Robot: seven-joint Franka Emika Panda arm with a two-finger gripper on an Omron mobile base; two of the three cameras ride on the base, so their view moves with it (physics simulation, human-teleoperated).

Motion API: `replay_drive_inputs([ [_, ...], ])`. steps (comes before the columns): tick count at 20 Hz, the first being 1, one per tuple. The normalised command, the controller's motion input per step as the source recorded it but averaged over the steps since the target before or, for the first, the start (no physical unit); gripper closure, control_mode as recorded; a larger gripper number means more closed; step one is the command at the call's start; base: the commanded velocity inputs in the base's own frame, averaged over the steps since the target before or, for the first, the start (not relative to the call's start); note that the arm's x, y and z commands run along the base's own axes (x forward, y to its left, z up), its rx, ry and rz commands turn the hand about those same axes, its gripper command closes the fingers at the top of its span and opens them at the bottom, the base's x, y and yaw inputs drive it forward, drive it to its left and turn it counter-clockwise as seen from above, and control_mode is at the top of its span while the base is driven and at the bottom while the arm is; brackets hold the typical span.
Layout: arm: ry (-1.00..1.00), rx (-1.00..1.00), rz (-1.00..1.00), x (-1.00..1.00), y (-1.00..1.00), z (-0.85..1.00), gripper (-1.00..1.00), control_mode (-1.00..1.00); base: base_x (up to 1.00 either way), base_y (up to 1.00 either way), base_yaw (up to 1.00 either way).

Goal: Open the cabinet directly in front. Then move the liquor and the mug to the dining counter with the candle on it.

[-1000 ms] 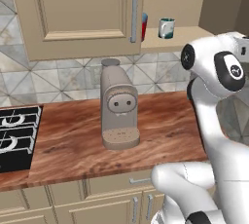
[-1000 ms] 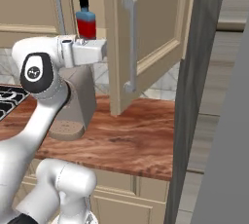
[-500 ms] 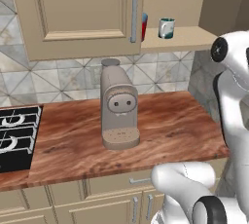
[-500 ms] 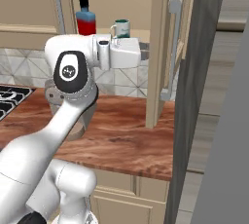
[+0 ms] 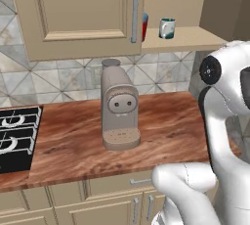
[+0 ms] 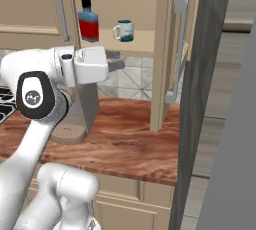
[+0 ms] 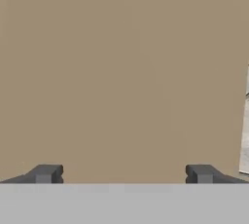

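Cabinet (image 6: pixel 165 49): right door has swung further out since a sec ago, now edge-on, about square to the front, so the shelf's exposed. Opening step looks done; fetching next.

Liquor (image 6: pixel 88 20) and mug (image 6: pixel 124 30) stand apart on the shelf, liquor at left by the shut door's handle, mug nearer middle.

Gripper (image 6: pixel 116 64) empty, jaws fully wide, just below the shelf lip, facing the door's inner face.

Room: shelf bare right of mug. Watch door edge, shelf lip, coffee machine (image 5: pixel 118 104) under the arm.
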Motion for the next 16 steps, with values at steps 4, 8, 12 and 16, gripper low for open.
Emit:
replay_drive_inputs([
  [4, 0.0, 0.0, 0.31, -0.61, 1.0, 0.0, -1.0, -1.0, 0.0, 0.0, 0.0],
  [8, 0.0, 0.0, 0.36, -0.54, 1.0, 0.0, -1.0, -1.0, 0.0, 0.0, 0.0],
  [12, 0.0, 0.0, 0.48, -0.32, 1.0, 0.0, -1.0, -1.0, 0.0, 0.0, 0.0],
  [16, 0.0, -0.01, 0.57, -0.17, 1.0, 0.0, -1.0, -1.0, 0.0, 0.0, 0.0],
])
